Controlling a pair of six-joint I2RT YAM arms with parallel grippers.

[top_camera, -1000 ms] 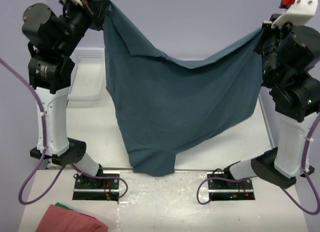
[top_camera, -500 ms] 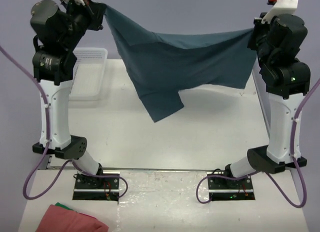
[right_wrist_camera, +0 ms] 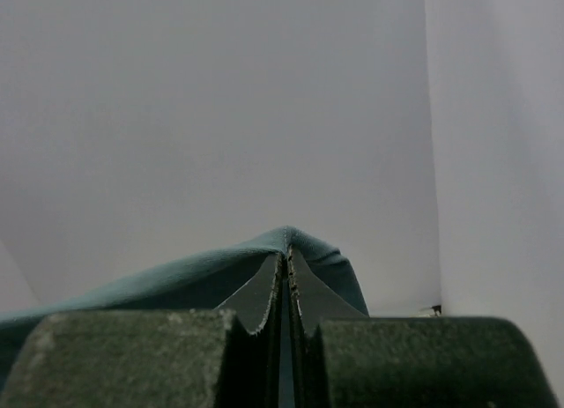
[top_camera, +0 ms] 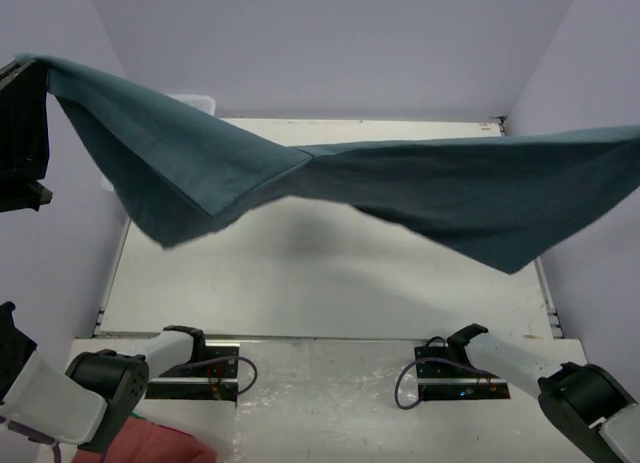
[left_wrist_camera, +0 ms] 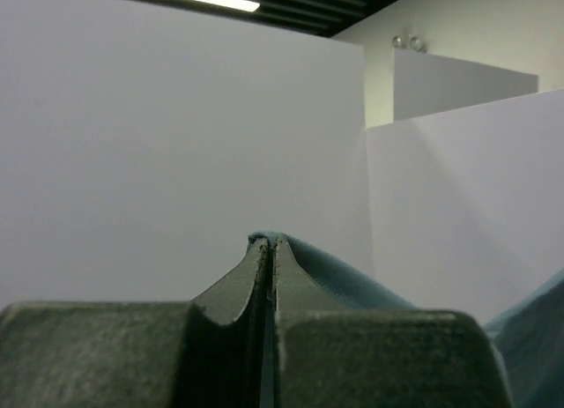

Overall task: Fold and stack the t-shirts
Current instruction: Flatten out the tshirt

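Soft matt cloth t-shirt [top_camera: 430, 188]; smooth table [top_camera: 330, 278]

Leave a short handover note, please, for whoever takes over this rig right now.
Left end effector: shut on one edge of the t-shirt.
Right end effector: shut on the opposite edge.
T-shirt: stretched in the air between both arms, sagging in the middle, above the table.
Done: shirt lifted and spread.
Left: lay it flat, fold it, stack it.
The pink-red cloth lies at the near edge.

surface: white table [top_camera: 330, 273] | far left: white tray [top_camera: 197, 103], mostly hidden | near left: pink-red cloth [top_camera: 160, 445]
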